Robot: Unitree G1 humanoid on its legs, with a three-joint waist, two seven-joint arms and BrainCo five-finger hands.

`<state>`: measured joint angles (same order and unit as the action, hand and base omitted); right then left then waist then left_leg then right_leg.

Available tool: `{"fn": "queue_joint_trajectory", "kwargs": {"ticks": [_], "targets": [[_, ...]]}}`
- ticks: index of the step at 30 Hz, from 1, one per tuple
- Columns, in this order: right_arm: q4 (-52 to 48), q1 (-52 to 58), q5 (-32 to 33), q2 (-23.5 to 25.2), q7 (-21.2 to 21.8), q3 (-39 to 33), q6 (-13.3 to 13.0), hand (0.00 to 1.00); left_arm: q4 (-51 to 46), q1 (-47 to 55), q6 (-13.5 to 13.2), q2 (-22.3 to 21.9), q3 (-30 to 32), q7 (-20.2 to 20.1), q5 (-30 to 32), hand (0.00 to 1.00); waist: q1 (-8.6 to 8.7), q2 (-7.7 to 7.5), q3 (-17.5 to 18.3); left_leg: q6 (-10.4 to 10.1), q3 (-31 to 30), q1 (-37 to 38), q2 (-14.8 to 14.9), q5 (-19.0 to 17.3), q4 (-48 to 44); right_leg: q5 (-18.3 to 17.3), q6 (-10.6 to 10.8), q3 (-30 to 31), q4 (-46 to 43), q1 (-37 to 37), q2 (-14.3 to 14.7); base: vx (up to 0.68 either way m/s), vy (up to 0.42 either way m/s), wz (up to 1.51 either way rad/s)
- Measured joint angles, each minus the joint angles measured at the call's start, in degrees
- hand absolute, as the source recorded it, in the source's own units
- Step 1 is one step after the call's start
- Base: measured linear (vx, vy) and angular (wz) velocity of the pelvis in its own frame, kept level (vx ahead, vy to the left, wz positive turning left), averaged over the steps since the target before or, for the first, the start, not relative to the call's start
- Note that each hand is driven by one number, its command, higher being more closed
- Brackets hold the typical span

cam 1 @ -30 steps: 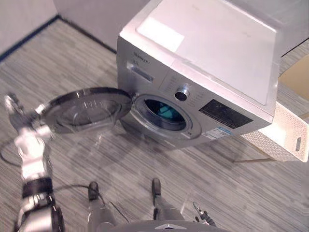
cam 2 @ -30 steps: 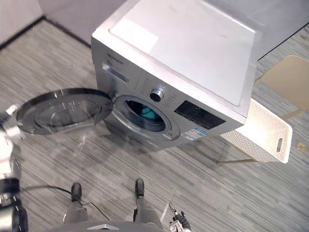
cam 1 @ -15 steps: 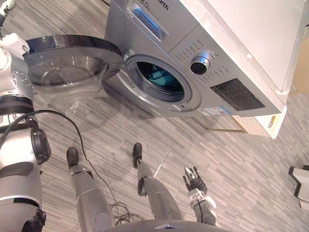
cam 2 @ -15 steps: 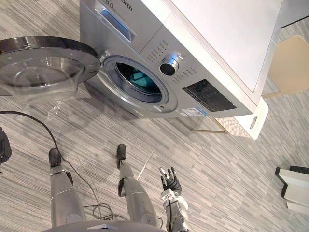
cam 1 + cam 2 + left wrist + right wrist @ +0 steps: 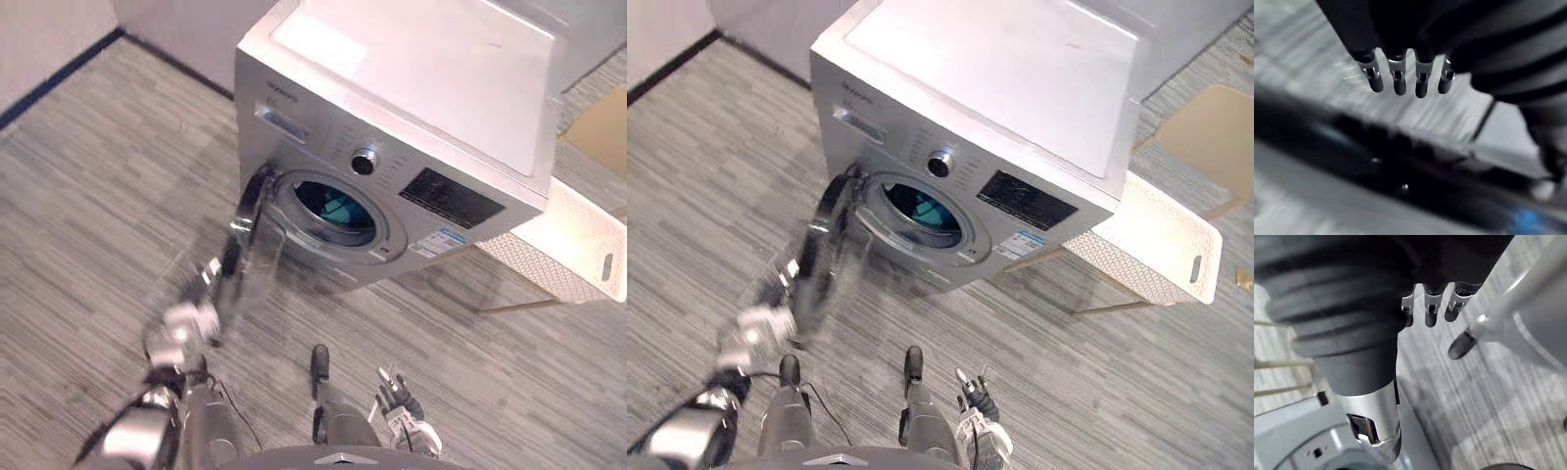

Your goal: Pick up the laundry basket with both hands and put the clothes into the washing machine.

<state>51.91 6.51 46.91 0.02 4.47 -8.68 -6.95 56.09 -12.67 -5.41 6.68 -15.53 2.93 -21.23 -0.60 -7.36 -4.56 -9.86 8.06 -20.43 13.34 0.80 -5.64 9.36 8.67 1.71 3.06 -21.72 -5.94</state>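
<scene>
The basket [image 5: 578, 245] lies to the right of the washer [image 5: 421, 88], well apart from both hands. Teal cloth [image 5: 338, 208] sits in the drum. The left hand [image 5: 184, 321], its fingers [image 5: 1399, 81] straight and empty, is just beside the door [image 5: 253, 240]. That door stood wide open a second ago and is now half swung towards the drum. The right hand [image 5: 400, 403] hangs low, fingers loosely spread.

grey striped floor [image 5: 98, 176], silver washing machine [image 5: 441, 88] standing on it, white perforated laundry basket [image 5: 578, 250] just beside the machine, tan board [image 5: 1205, 127] flat behind
</scene>
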Motion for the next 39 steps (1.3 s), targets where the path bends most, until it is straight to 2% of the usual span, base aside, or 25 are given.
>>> {"fn": "queue_joint_trajectory", "kwargs": {"ticks": [1,2,5,8,9,13,15,19,23,26,29,33,35,37,38,39], "targets": [[0.8,-0.1,0.0,0.1,0.0,0.0,0.0,0.00,0.0,0.9,0.3,-1.0,-3.0,-0.6,0.8,0.00,0.22,0.03,0.0,0.0,0.0,1.0,-0.4,1.0,1.7,0.0,0.0,0.3,0.0,0.0,-0.1,-0.04,-0.039,0.02],[1.1,-0.2,0.0,0.0,0.0,-1.0,0.0,0.00,-0.7,1.8,0.4,-2.5,-9.2,-2.0,1.7,0.00,0.70,0.27,0.2,0.1,0.0,2.6,-1.0,2.8,4.6,0.0,0.0,0.7,0.0,0.4,-0.3,-0.03,-0.021,0.03],[2.8,-0.1,0.0,-0.2,-0.1,-1.3,-0.1,0.00,-6.7,2.2,0.3,-3.3,-19.5,-3.9,1.6,0.00,1.95,1.12,0.7,0.3,-0.1,6.6,-1.8,5.0,8.1,-0.3,0.4,0.9,0.5,3.3,-0.8,-0.04,0.005,0.10],[3.5,0.3,0.1,-0.7,-1.0,-2.8,-0.1,0.00,-11.3,2.2,-0.3,-3.2,-23.1,-5.1,1.1,0.00,2.39,3.22,3.1,0.4,-0.2,8.3,-2.8,5.4,9.8,-1.0,0.7,1.3,0.9,5.0,-1.5,0.00,0.028,0.15],[3.7,0.2,0.1,-1.1,-1.5,-3.4,-0.2,0.00,-11.9,2.2,-0.4,-3.2,-23.3,-5.2,0.9,0.00,2.69,4.55,4.0,0.5,-0.2,9.1,-3.2,5.4,10.1,-1.0,0.8,1.5,1.4,6.0,-1.9,0.02,0.031,0.04],[5.4,-0.3,0.0,-2.2,-2.1,-3.4,-0.1,0.00,-10.6,2.2,-0.4,-2.1,-22.5,-6.0,0.0,0.00,2.89,6.66,5.1,0.7,0.0,11.0,-3.4,4.9,10.3,-1.1,0.8,2.2,1.6,7.7,-1.9,0.03,0.004,-0.04],[7.2,-0.4,0.0,-2.7,-2.1,-3.5,0.0,0.00,-5.8,2.6,-0.2,-2.1,-19.8,-6.2,0.1,0.00,3.34,7.19,5.4,0.7,0.5,12.4,-3.4,4.3,10.3,-1.5,0.6,2.4,1.6,8.8,-1.9,0.05,0.003,-0.09],[9.5,-0.4,-0.1,-2.8,-2.1,-4.1,1.0,0.00,2.9,3.6,-0.1,-2.0,-12.7,-6.2,3.1,0.00,4.04,7.03,5.6,0.6,1.1,14.1,-3.4,3.5,10.2,-2.0,0.6,2.7,1.6,10.1,-1.9,0.04,0.006,-0.08],[12.5,0.1,-0.8,-2.9,-2.1,-7.0,2.0,0.00,12.7,5.9,0.8,-1.2,1.5,-5.6,8.2,0.00,4.09,7.00,5.6,0.5,1.8,15.8,-3.4,2.6,10.0,-2.3,0.0,3.2,1.6,11.4,-1.8,0.05,0.005,-0.07],[14.3,-0.2,-2.5,-3.0,-2.0,-10.0,2.4,0.00,15.0,8.6,1.3,-0.4,11.3,-4.5,14.1,0.00,3.86,7.03,5.8,0.2,2.4,17.2,-3.4,1.9,10.0,-2.6,-0.4,3.6,1.6,12.4,-1.8,0.05,0.006,-0.07],[14.4,-0.3,-4.9,-3.0,-2.0,-11.8,3.1,0.00,15.1,11.8,2.0,0.0,18.0,-4.1,16.4,0.00,3.31,7.10,5.9,0.6,3.3,18.3,-3.4,1.5,10.0,-2.8,-0.7,3.9,1.6,13.0,-1.8,0.05,-0.001,-0.14],[15.2,-1.0,-9.2,-3.1,-1.9,-12.5,3.6,0.00,14.7,14.4,2.4,-0.6,23.0,-3.9,17.0,0.00,1.98,7.07,6.0,0.7,3.1,19.5,-3.5,1.0,10.0,-3.3,-1.4,3.8,1.5,14.3,-1.9,0.03,-0.002,0.03],[15.6,-1.7,-10.9,-3.3,-1.9,-12.4,3.7,0.00,14.2,14.6,2.4,-1.6,24.2,-3.7,17.0,0.00,1.69,7.06,5.9,1.5,1.3,19.6,-4.5,0.4,9.7,-6.3,-1.0,1.7,-1.9,14.7,-3.1,0.01,0.028,0.52],[15.5,-0.8,-11.4,-3.1,-1.9,-12.4,3.9,0.00,12.6,14.7,2.4,-2.8,24.5,-3.8,17.0,0.00,1.66,5.93,5.2,3.0,-2.5,19.4,-6.6,-0.5,7.9,-10.9,-1.1,-2.5,-8.5,15.4,-6.1,0.04,0.068,1.16],[15.3,0.2,-11.4,-2.8,-1.9,-12.2,4.0,0.00,11.2,14.7,2.4,-2.9,24.5,-3.9,16.8,0.00,1.53,5.09,5.2,3.9,-4.6,19.0,-8.5,-1.7,5.5,-13.3,-0.9,-5.4,-12.0,16.8,-8.7,0.05,0.100,1.64],[14.8,0.8,-11.2,-2.9,-1.9,-11.8,4.3,0.00,9.6,15.1,2.2,-3.5,24.6,-3.8,16.8,0.00,1.30,4.94,5.2,4.3,-8.2,17.6,-10.0,-4.5,0.9,-15.0,-1.9,-7.3,-20.7,16.6,-10.8,0.03,0.111,1.63]]}}
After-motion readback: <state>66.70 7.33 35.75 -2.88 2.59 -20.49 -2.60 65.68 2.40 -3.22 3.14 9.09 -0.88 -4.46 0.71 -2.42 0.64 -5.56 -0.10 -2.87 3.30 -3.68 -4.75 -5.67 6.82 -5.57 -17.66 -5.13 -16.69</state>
